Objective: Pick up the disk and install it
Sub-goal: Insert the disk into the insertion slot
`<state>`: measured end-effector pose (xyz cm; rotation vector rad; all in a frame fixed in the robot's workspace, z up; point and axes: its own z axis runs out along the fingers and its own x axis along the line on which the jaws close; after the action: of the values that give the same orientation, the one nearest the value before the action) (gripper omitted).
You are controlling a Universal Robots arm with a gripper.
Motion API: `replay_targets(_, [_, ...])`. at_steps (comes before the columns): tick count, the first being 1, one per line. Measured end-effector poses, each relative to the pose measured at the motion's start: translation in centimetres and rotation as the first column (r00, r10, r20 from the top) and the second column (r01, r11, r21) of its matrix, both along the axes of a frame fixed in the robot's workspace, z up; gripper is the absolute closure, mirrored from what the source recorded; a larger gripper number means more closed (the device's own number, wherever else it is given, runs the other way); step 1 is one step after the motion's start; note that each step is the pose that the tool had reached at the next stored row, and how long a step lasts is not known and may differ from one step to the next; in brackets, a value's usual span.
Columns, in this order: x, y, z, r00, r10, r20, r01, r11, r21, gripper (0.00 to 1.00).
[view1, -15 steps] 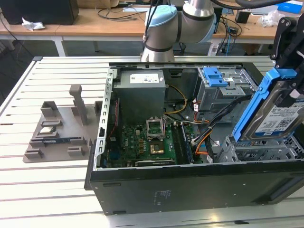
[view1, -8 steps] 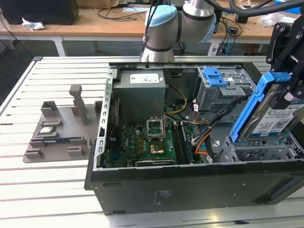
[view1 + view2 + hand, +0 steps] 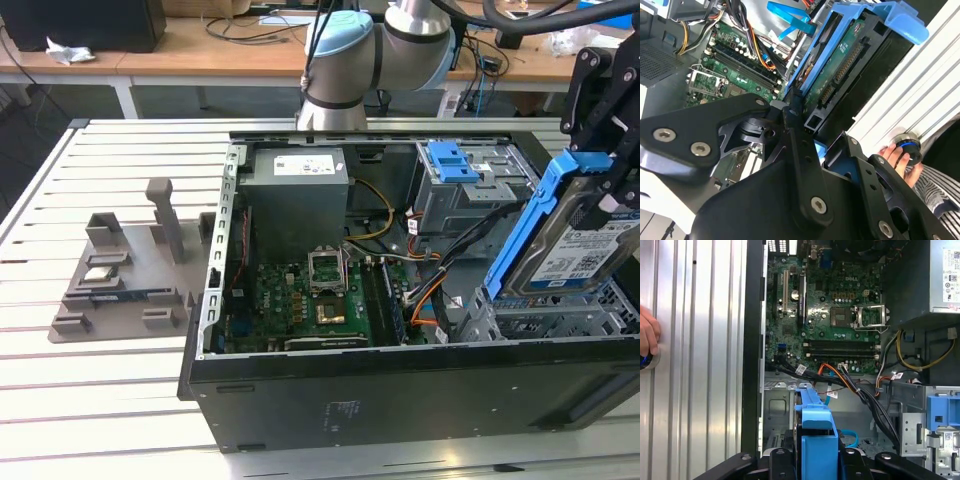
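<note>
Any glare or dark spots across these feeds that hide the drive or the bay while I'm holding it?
Exterior view: even light; the silver hard drive in its blue plastic bracket reads clearly, held in the black gripper. Second wrist view: black gripper links block the foreground; the drive's underside is shaded. First wrist view: the ribbed metal table shows bright sheen; the open computer case interior is evenly lit.

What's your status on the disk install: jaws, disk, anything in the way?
Gripper shut on the disk. Disk tilted above the open case, not seated. Cables cross the bay below; a hand rests outside the case.

one disk (image 3: 570,250); one computer case (image 3: 400,400); one hand (image 3: 897,156)
</note>
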<state>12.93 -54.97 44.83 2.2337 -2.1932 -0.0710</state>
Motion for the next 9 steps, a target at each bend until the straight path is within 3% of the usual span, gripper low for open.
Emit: replay_targets(9, [0.18, 0.03, -0.49, 0.9998, -0.022, -0.0005, 0.022, 0.9998, -0.0048, 0.63])
